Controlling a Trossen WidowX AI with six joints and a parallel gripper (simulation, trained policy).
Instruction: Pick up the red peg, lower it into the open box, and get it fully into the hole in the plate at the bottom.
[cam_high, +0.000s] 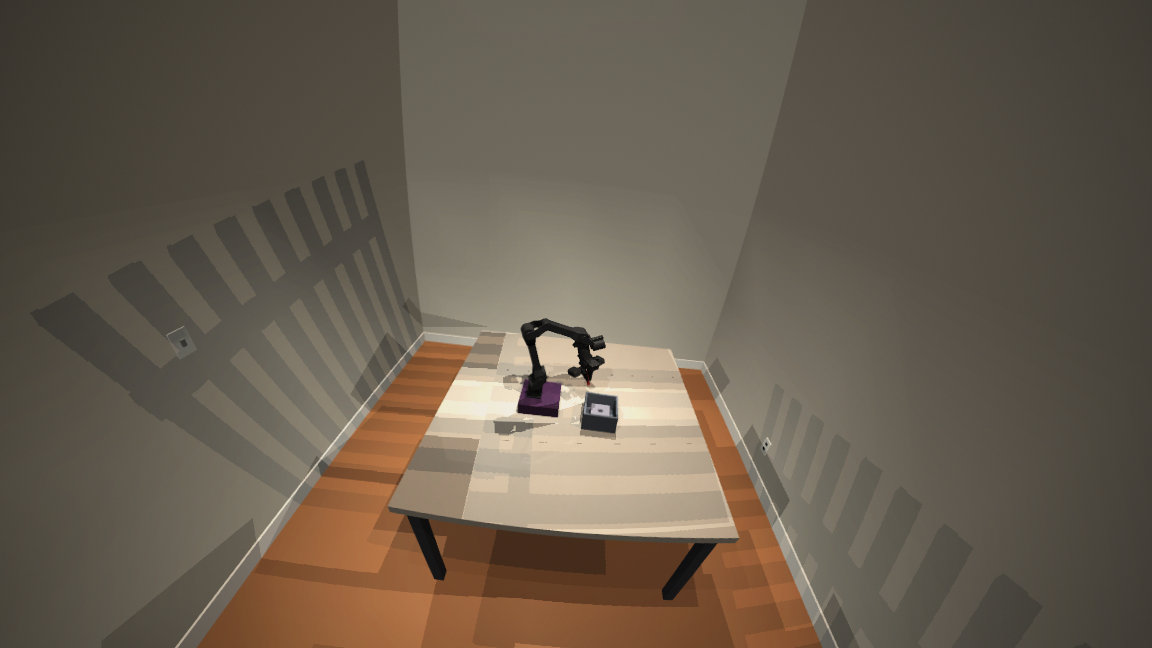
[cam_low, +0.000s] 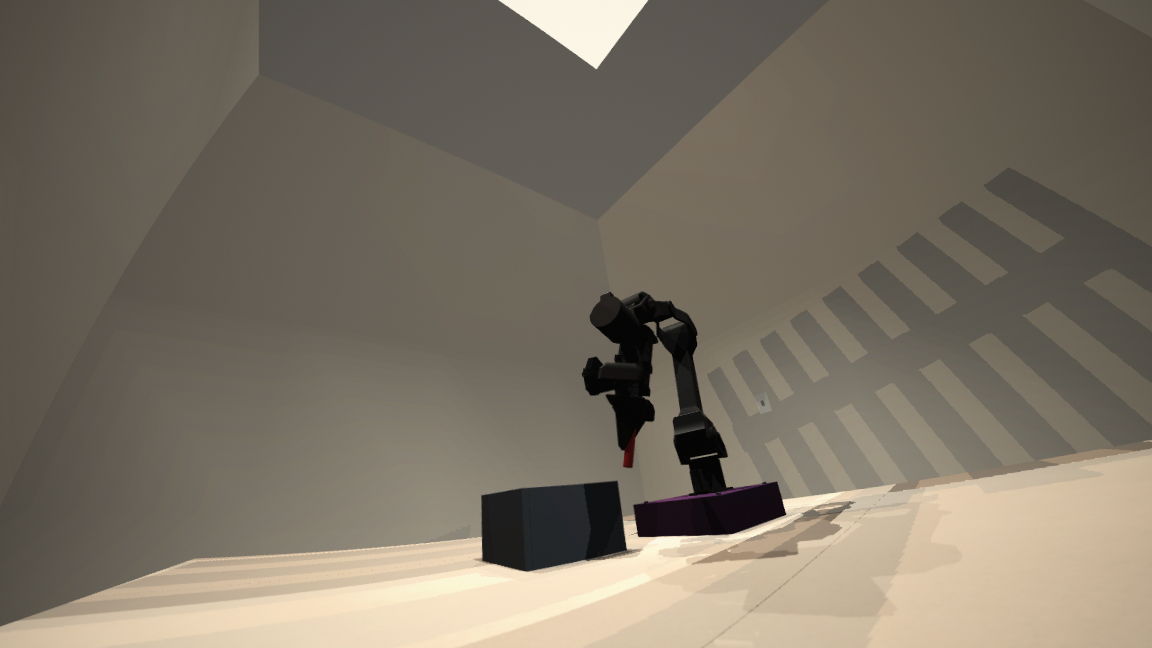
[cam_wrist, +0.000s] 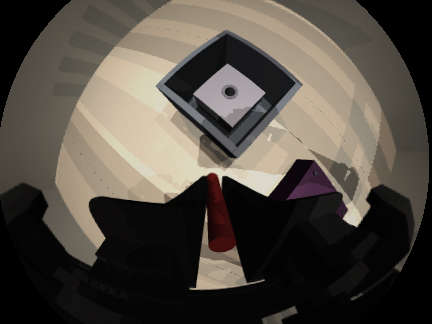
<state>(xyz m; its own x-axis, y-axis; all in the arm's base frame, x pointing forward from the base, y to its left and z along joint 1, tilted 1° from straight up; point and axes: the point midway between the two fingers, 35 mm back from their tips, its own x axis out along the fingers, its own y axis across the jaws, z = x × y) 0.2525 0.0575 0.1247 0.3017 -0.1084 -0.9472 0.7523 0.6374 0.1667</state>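
Observation:
The red peg (cam_high: 589, 382) (cam_low: 628, 457) (cam_wrist: 220, 225) is held in the air, its lower end sticking out below the fingertips and tilted slightly in the exterior view. My gripper (cam_low: 625, 439) (cam_wrist: 214, 180) is shut on the peg, above the table and to the side of the box, not over it. The open dark grey box (cam_high: 600, 422) (cam_low: 555, 525) (cam_wrist: 191, 116) stands on the table. Inside it, in the wrist view, lies the pale plate (cam_wrist: 212, 95) with a round hole (cam_wrist: 230, 91) in its middle. The box's inside is hidden in the exterior view.
The arm's purple base block (cam_high: 538, 399) (cam_low: 684, 514) (cam_wrist: 312, 186) stands on the table (cam_high: 596, 499) beside the box, with a gap between them. In the wrist view the box is ahead of the fingertips and the base block is to their right.

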